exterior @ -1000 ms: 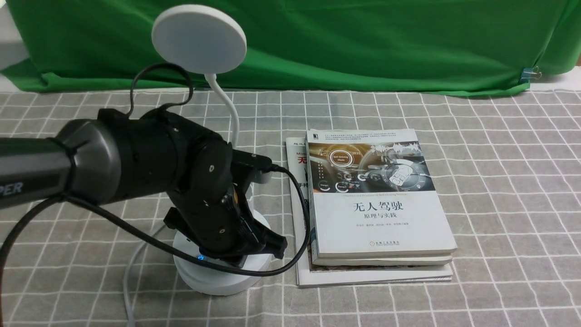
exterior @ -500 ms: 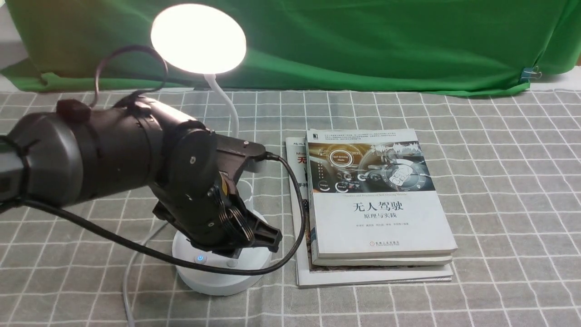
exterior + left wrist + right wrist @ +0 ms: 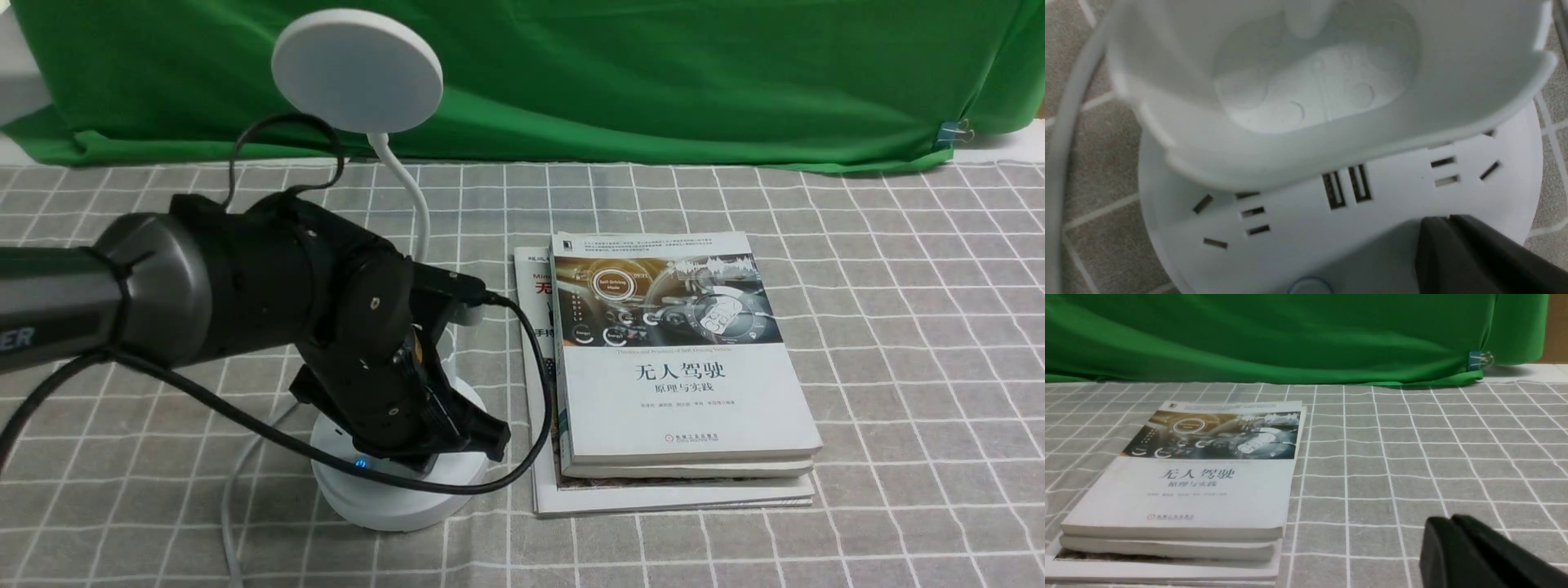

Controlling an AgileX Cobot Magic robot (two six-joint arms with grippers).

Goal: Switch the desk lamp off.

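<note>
Desk [image 3: 898, 367]: grey checked cloth.
Desk lamp [image 3: 357, 69]: head dark — seemingly off.
My left pincer [image 3: 1447, 222]: closed to one tip — for pressing the base [image 3: 392, 506] button.

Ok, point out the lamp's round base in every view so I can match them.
Front view: lamp base low and left of centre, under the left hand.
Left wrist view: it fills most of the frame, sockets showing.
Right wrist view: not in it.
Shared landmark: the grey checked tablecloth, in all three.
</note>
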